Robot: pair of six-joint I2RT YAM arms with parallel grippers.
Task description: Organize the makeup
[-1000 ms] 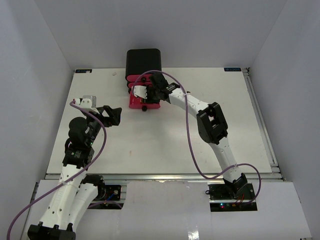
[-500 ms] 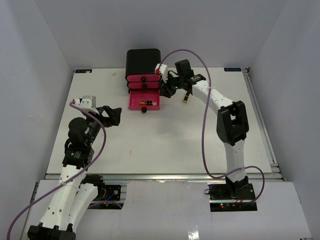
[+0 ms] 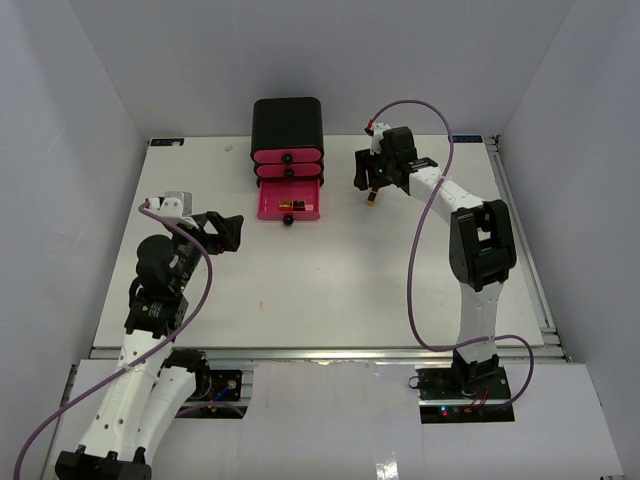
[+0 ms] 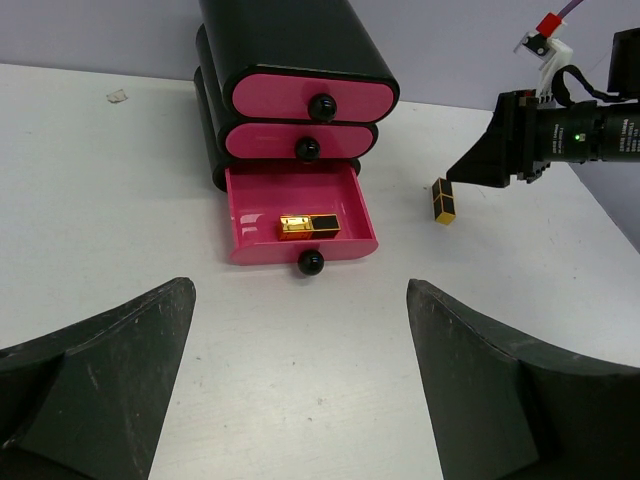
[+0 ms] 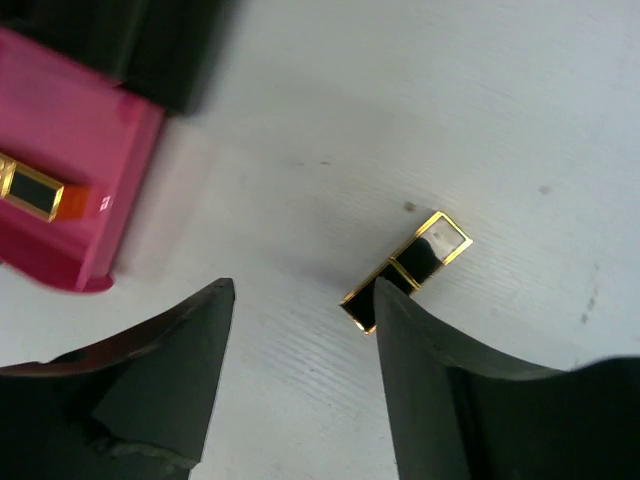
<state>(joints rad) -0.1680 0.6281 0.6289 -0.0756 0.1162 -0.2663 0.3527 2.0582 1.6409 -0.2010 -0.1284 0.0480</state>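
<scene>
- Step now (my guess): pick up the small black-and-gold lipstick [image 5: 407,271]. It lies flat on the white table [image 3: 350,290], just right of the black box with three pink drawers [image 3: 287,125].
- Right gripper [image 5: 305,290] hangs over that spot. Its fingers are spread and there's nothing btwn them.
- The lipstick isn't in the gap yet; it sits by one finger, off to the side.
- To do it well: slide over so the lipstick is in the middle of the gap.
- Then turn the wrist so the fingers meet its two long sides, not the ends.
- Go straight down, squeeze softly, lift w/o tipping (it's small and smooth, so it may slip).
- Left gripper [image 3: 226,232] is spread wide and empty, well off to the front-left of the box.
- Bottom pink drawer [image 4: 262,195] is pulled out toward the front of the box.
- In it lies a second black-and-gold lipstick [image 4: 309,226], flat, near the drawer's front wall. There's room beside it.
- Top two pink drawers [image 4: 270,97] are shut, so can't tell what's inside.
</scene>
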